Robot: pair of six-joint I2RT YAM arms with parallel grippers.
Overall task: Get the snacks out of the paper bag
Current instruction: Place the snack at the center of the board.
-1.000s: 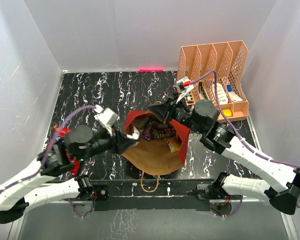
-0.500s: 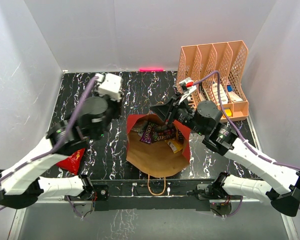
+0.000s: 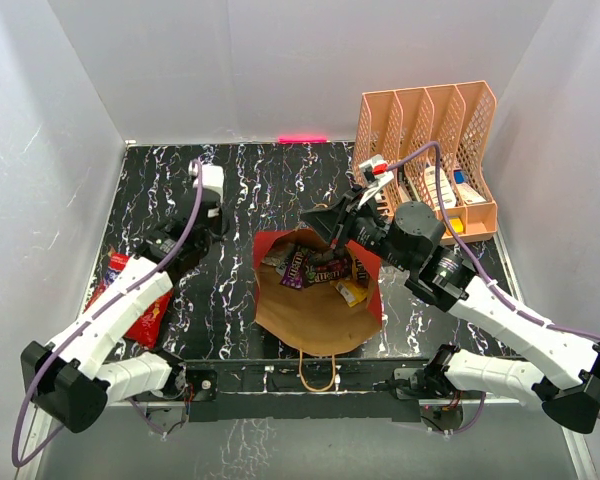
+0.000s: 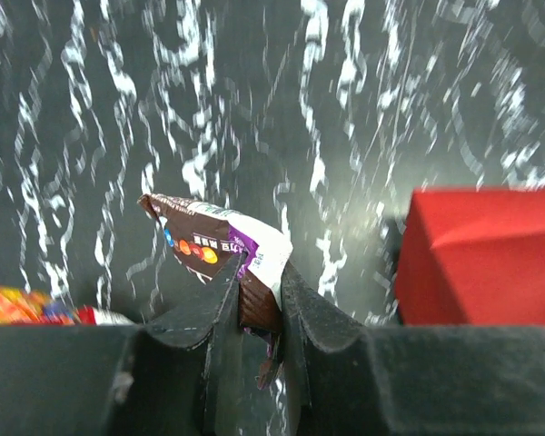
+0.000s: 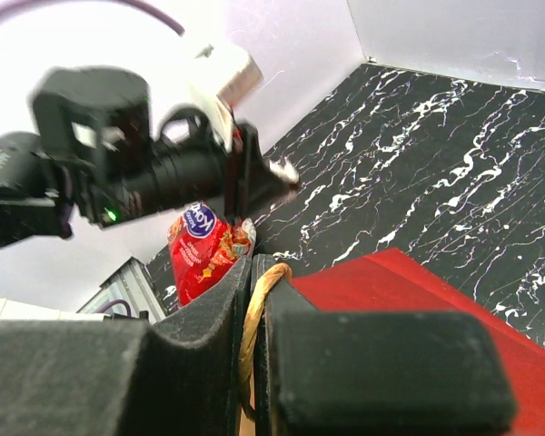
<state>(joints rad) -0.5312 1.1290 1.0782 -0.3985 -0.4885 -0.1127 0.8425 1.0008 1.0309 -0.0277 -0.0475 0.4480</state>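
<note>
The paper bag (image 3: 315, 310), dark red outside and brown inside, lies open mid-table. Several small candy packets (image 3: 310, 266) lie in its mouth. My right gripper (image 3: 327, 226) is at the bag's far rim, shut on a brown cord handle (image 5: 254, 304). My left gripper (image 3: 208, 222) is left of the bag, over the black table, and is shut on a brown candy packet (image 4: 213, 241). The bag's red corner (image 4: 481, 254) shows to its right. The large red crinkly bag (image 3: 130, 295) lies at the left edge, partly under my left arm, and shows in the right wrist view (image 5: 204, 250).
A peach mesh file rack (image 3: 430, 150) with small items stands at the back right. The bag's second cord handle (image 3: 315, 370) loops toward the near edge. White walls enclose the black marbled table (image 3: 280, 180).
My left gripper came out of the bag's mouth with the brown packet and swung left and back over the table. My right gripper kept hold of the handle.
</note>
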